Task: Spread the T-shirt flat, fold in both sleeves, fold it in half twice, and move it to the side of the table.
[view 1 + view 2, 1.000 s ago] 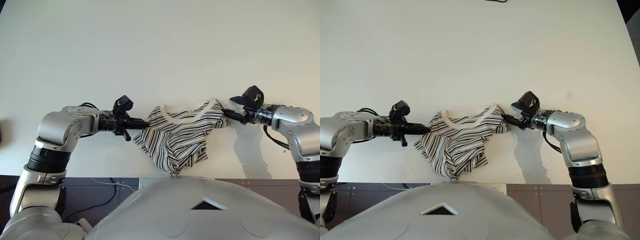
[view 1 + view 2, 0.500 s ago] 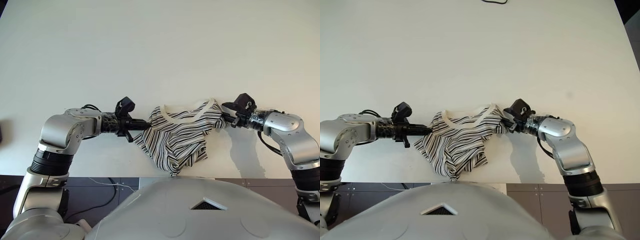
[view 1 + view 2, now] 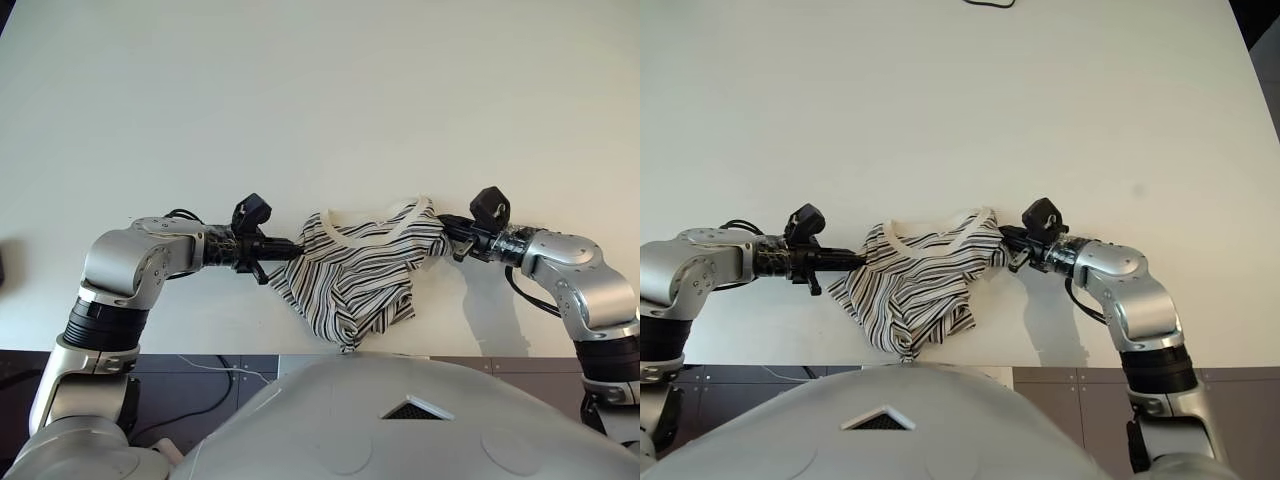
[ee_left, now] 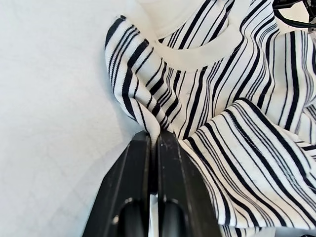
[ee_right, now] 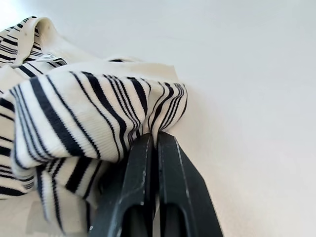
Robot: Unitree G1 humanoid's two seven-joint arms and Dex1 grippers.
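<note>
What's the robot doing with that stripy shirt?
The robot is pinching a crumpled black-and-white striped T-shirt from both sides on the white table. Its left claw is shut on the fabric on one side of the collar, and its right claw is shut on the other side. The shirt lies bunched in a heap near the table's front edge, not yet spread flat.

Head eyes look steeply down over the white worktop (image 3: 320, 80). Wrist cameras sit close, sharing the black-and-white striped cloth T-shirt (image 4: 222, 98).

Fingers (image 5: 170, 187) pinching striped T-shirt (image 5: 74, 113) fold
</note>
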